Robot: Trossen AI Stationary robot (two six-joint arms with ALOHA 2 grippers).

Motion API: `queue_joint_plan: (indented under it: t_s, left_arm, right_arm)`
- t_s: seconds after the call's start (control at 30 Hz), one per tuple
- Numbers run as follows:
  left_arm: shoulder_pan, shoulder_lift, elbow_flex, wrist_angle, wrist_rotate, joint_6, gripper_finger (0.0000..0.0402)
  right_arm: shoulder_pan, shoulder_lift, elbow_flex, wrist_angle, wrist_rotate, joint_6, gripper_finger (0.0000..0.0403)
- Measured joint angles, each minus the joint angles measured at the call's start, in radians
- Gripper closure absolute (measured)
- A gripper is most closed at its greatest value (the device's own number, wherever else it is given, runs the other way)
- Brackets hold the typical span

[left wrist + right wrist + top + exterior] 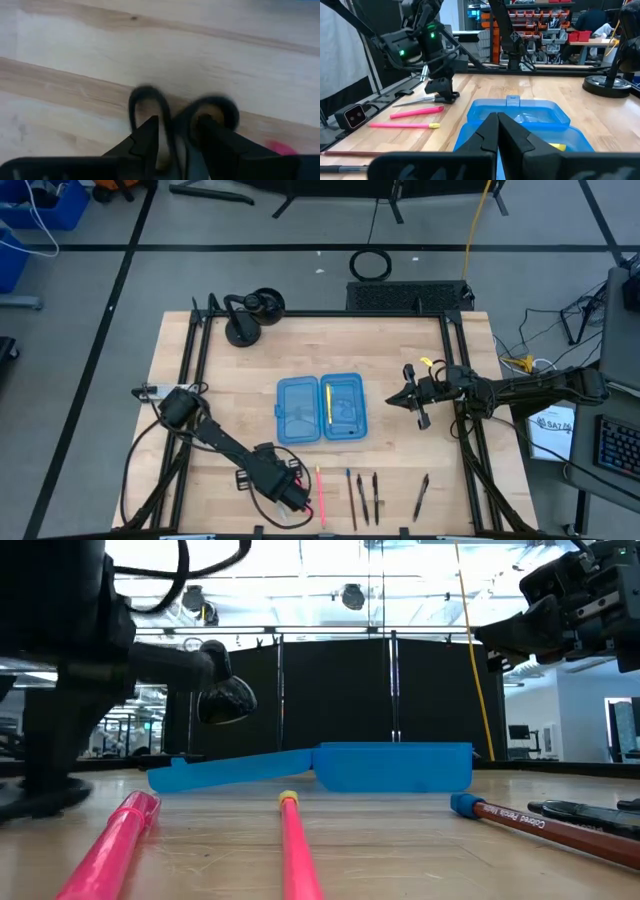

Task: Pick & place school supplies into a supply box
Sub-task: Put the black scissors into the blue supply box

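The left gripper (297,496) sits low at the counter's (240,380) near edge, its fingers (150,135) part open over the scissors' black handles, just beside the pink markers (321,492). The open supply box (320,408) lies mid-counter. The right gripper (405,398) hovers beside it, fingers clenched on nothing.

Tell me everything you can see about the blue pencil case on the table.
The supply box is a translucent blue plastic hinged case with two rounded-corner halves, lying open and flat near the middle of the wooden table. A yellow pencil lies inside along the hinge side of the right half. In the low view one half sits lower and flatter than the other. Neither gripper touches it; the right gripper hangs shut just beside it.
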Motion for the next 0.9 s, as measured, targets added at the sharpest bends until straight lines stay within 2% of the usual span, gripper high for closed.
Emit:
queue_joint_plan:
  t_s: [0.1, 0.23, 0.5, 0.7, 0.8, 0.9]
  left_arm:
    - [0.006, 0.027, 0.005, 0.014, 0.003, 0.043, 0.0266]
    - [0.023, 0.052, 0.005, 0.013, 0.009, 0.197, 0.0266]
    - [0.095, 0.054, 0.003, 0.012, 0.01, 0.633, 0.0266]
    - [0.151, 0.055, 0.002, 0.016, -0.07, 0.938, 0.0266]
    - [0.166, 0.056, 0.002, 0.02, -0.089, 0.914, 0.0266]
    - [0.169, 0.056, 0.0, 0.026, -0.064, 0.729, 0.0266]
  right_arm:
    - [0.0, 0.001, 0.0, -0.004, 0.0, 0.0, 0.0403]
    - [0.0, 0.001, 0.0, -0.01, 0.0, -0.005, 0.0403]
    - [0.0, 0.001, 0.0, -0.014, 0.0, -0.023, 0.0403]
    - [0.0, 0.001, 0.0, -0.014, 0.0, -0.023, 0.0403]
    - [0.0, 0.001, 0.0, -0.015, 0.0, -0.023, 0.0403]
    - [0.0, 0.001, 0.0, -0.028, 0.0, -0.023, 0.0403]
